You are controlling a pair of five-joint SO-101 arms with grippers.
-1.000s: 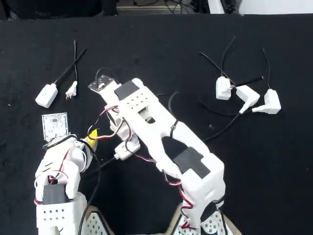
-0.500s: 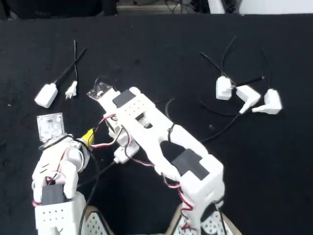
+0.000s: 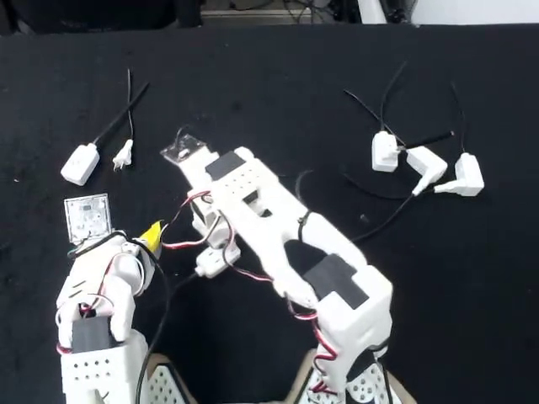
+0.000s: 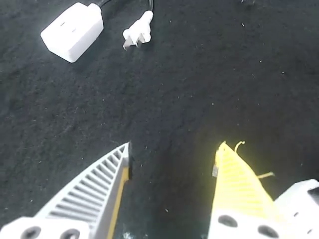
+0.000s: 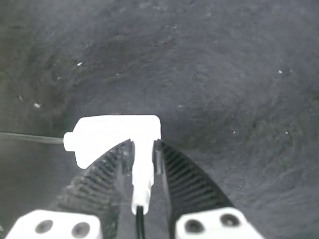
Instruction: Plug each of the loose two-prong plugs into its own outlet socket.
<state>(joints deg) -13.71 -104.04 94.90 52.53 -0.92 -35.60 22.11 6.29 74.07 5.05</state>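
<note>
Tabletop (image 3: 269, 76) in the high view carries a white socket block (image 3: 81, 163) on the side far from the arm bases. A small two-prong plug (image 3: 124, 155) lies just beside it, unplugged. Well apart from that block, across the table, three more white plug-and-socket pieces (image 3: 425, 166) cluster together. The left arm (image 3: 97, 303) stands near the block, on its base-ward side. The right arm (image 3: 278, 236) lies stretched between the block and the cluster, with a white connector (image 3: 215, 259) peeking from beneath it.

From the left wrist, the left gripper (image 4: 172, 149) is spread wide with nothing between its fingers. It faces the socket block and the plug beside it.

From the right wrist, the right gripper (image 5: 143, 145) is clamped on a narrow white plug (image 5: 143, 169), whose black cord trails back between the fingers. The plug's nose meets a wider white body (image 5: 114, 132) that has a thin cord of its own. Whether the prongs are seated is hidden.

The step in hand looks like pressing this plug home. The push should run straight along the prongs, with a firm squeeze so the plug cannot twist. The light body will probably slide, so the free left gripper could brace it.
</note>
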